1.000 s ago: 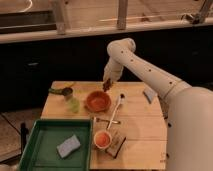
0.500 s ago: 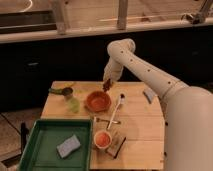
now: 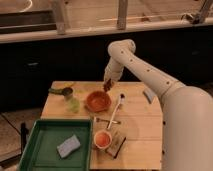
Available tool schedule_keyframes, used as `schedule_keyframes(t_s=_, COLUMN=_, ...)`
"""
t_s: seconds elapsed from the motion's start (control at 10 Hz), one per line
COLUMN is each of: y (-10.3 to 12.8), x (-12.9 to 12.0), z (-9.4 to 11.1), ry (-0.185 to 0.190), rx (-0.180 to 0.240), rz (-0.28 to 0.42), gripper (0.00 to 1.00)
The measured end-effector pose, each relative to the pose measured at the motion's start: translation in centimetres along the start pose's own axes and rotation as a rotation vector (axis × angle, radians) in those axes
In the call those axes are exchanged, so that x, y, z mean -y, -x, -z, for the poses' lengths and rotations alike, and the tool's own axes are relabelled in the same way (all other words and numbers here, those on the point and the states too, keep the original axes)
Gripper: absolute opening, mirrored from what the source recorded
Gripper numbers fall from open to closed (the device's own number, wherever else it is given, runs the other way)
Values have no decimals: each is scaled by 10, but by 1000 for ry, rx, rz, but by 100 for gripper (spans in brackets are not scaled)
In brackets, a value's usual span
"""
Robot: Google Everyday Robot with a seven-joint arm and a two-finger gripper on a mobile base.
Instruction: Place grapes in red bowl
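The red bowl [image 3: 98, 101] stands on the wooden table [image 3: 140, 125], left of its middle. My gripper [image 3: 107, 86] hangs at the end of the white arm, just above the bowl's far right rim. A small dark reddish-brown cluster, the grapes [image 3: 107, 88], shows at the fingertips, held above the rim. The bowl's inside looks empty.
A green tray [image 3: 42, 155] with a grey-blue sponge [image 3: 68, 146] lies at the front left. A white cup with an orange inside [image 3: 102, 139] stands in front of the bowl. A white long-handled utensil [image 3: 116, 110], a pale green cup [image 3: 73, 104], a green item [image 3: 62, 91] and a grey object [image 3: 148, 96] lie around.
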Motion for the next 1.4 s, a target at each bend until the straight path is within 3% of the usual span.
schedule_keyframes(t_s=0.6, y=-5, x=1, z=-9, ry=13, rx=20, rz=16, gripper=1)
schedule_keyframes(t_s=1.1, y=-9, x=-5, z=-12, ry=22, rx=31, rz=16, gripper=7)
schedule_keyframes(t_s=1.3, y=-8, x=-4, z=-15, ry=26, rx=38, rz=18, gripper=19)
schedule_keyframes(t_s=1.4, y=-8, x=-3, z=-15, ry=26, rx=38, rz=20, gripper=19)
